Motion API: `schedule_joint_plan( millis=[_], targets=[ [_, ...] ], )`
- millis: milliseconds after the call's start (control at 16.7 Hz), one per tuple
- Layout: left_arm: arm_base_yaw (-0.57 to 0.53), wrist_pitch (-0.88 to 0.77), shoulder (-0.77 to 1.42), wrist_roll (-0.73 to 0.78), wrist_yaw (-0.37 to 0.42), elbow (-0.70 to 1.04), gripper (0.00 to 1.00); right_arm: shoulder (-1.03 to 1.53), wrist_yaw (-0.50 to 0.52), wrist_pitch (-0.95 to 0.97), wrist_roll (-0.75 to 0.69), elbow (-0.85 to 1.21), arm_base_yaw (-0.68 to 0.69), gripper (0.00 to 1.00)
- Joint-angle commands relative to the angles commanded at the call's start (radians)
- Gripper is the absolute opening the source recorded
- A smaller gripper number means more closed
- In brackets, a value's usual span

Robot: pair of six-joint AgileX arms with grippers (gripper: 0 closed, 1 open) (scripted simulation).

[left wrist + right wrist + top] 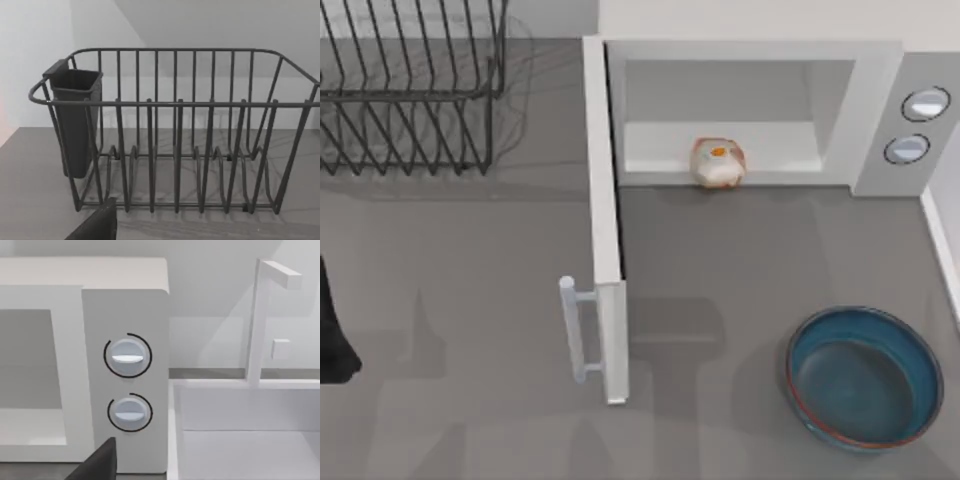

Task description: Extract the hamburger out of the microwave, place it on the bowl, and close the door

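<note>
Hamburger (719,163) sits at the front edge of the open microwave (760,60) cavity, bowl (866,432) holds nothing, and finger states cannot be told.

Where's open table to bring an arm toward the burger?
Bare table lies between the open door, microwave front and bowl, leading to the burger. Also left of the door, below the rack.
</note>
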Motion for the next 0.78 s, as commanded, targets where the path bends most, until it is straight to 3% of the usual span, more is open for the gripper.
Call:
schedule_joint_plan(
  millis=[540, 780],
  targets=[
    [0.0, 0.0, 0.0, 0.0, 0.0, 0.0, 1.0, 0.01, 0.003, 0.005, 0.001, 0.006, 0.003, 1.0],
    [0.0, 0.0, 0.0, 0.0, 0.0, 0.0, 1.0, 0.154, 0.047, 0.069, 0.02, 0.087, 0.048, 1.0]
  ],
)
